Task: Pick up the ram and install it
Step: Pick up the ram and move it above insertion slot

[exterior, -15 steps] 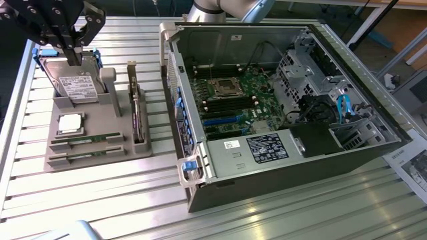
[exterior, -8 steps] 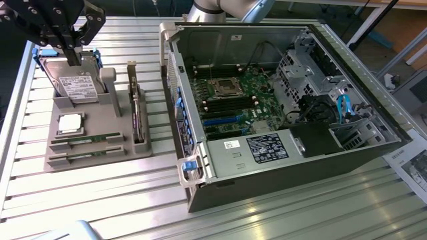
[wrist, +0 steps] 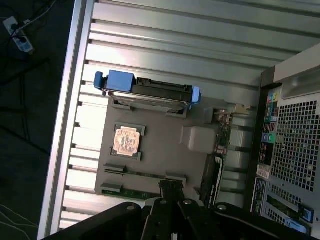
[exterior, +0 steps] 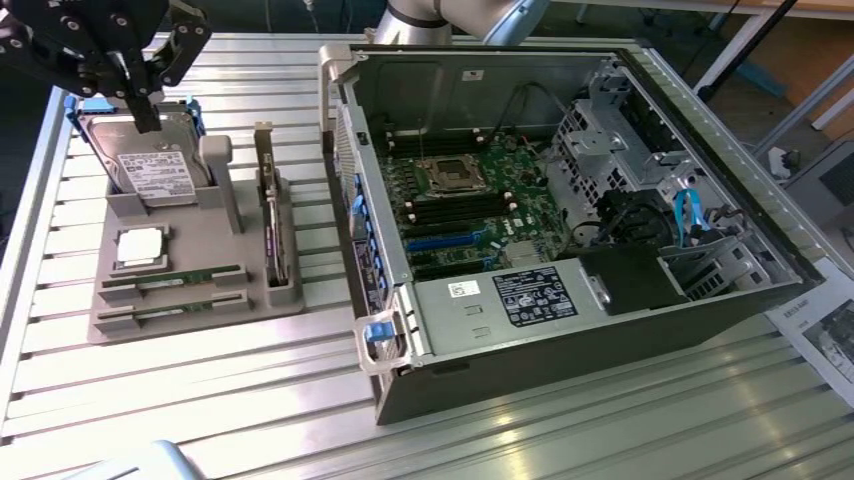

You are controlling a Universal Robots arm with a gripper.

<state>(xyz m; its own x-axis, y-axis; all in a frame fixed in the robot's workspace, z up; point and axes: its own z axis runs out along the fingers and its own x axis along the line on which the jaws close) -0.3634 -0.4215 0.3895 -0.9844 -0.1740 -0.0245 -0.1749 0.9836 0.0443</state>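
Observation:
Two green ram sticks lie in slots at the near end of a grey holder (exterior: 220,235), one ram (exterior: 174,278) just behind the other (exterior: 171,308). In the wrist view the same sticks (wrist: 142,175) sit just ahead of my fingertips. My gripper (exterior: 140,108) hangs high over the holder's near part, close to above the ram. Its fingers are shut with nothing between them. In the wrist view the gripper (wrist: 171,189) reads as a closed dark tip.
The holder also carries a square silver processor (exterior: 142,248) and an upright expansion card (exterior: 274,235). An open computer case (exterior: 747,230) lies on the exterior view's right, its motherboard (exterior: 467,195) exposed. The slatted metal table (exterior: 200,400) ends at an edge on the exterior view's left.

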